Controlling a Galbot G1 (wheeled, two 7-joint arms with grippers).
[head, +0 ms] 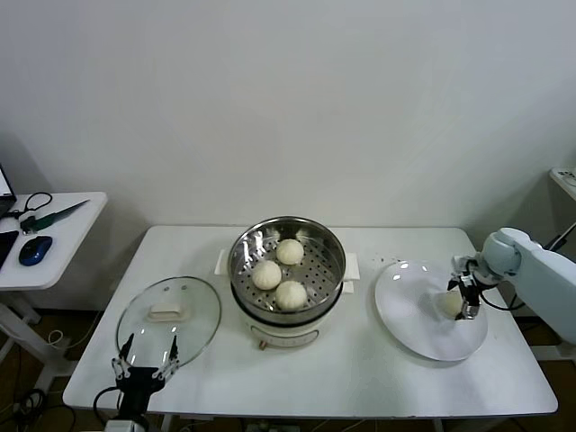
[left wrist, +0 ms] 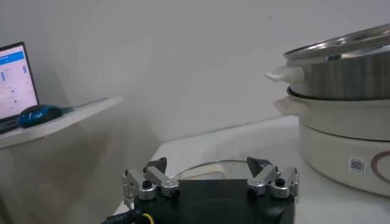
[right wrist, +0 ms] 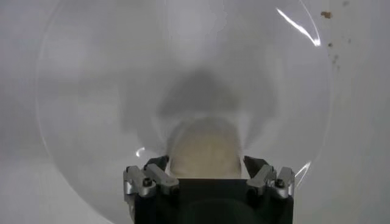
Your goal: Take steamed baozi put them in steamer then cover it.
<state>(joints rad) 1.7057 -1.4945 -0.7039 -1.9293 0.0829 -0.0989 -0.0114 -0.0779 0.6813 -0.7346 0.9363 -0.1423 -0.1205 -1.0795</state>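
Head view: the steamer (head: 288,274) sits at the centre of the white table (head: 360,382), holding three steamed baozi (head: 290,294) on its perforated tray. Lower left, the cover (head: 169,312) lies flat on the table, and the left pincer (head: 145,358) hovers at its near edge, fingers spread. At the right, the right pincer (head: 464,299) reaches down onto the white plate (head: 423,324), around the fourth bun (head: 451,304).

Left wrist view: the left pincer (left wrist: 211,178) is spread, the steamer (left wrist: 341,115) at the right of the frame.

Right wrist view: the right pincer (right wrist: 209,173) is spread on either side of the bun (right wrist: 204,149), which rests on the plate (right wrist: 91,91).
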